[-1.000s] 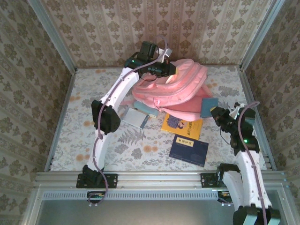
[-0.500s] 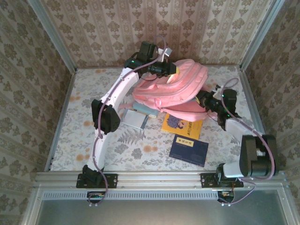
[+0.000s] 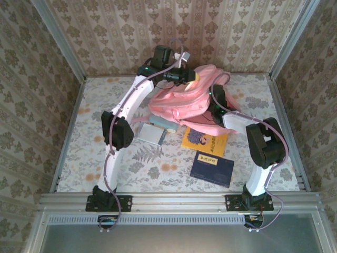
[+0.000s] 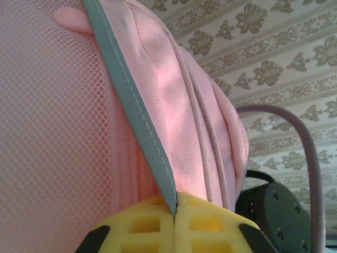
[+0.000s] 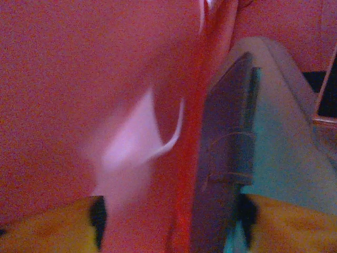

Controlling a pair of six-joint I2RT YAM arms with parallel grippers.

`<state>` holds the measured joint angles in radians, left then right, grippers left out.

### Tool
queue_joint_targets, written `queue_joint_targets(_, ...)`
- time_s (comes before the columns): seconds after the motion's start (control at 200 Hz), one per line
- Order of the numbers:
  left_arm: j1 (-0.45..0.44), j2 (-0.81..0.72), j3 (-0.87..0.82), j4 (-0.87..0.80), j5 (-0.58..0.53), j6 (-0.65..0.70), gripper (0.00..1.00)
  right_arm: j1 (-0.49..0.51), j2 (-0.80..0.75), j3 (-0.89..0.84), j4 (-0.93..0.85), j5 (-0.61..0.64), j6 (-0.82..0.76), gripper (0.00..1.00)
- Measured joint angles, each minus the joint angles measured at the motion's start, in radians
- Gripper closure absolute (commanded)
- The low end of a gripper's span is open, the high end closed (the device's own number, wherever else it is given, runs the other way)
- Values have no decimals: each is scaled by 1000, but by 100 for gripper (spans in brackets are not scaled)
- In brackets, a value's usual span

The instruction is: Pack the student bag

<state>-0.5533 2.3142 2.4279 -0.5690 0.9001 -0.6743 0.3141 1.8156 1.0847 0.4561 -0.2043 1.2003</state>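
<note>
- Pins student bag [image 3: 184, 103] at 12 o'clock of worktop [image 3: 105, 158], trim pinched in fully closed left tool [image 4: 174, 211].
- Has swung right tool [image 5: 171, 213] in from 3 o'clock, jaws now spread wide, dark book [image 5: 224, 147] loose between.
- Probably means one book packed; leaves yellow book [image 3: 204, 141] outside.

Three walls [image 3: 174, 26] carry beige damask wallpaper. They enclose a table [image 3: 89, 153] covered in pale flowered cloth, with grey metal rails [image 3: 179, 199] along its edges.
</note>
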Motion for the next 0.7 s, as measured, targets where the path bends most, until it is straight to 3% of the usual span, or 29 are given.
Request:
queue_joint_targets(0.065,12,0,-7,5,8,-6,100,6,2,-3,-17,35,-7,11)
queue_joint_targets(0.31,27,0,-27,26,31,-14,100,-13,-18,-67,13,29,-68,7)
queue_joint_targets(0.7,57,0,-28,37,48,-14,100,-90,-285,-236,-29,-82,-187,6)
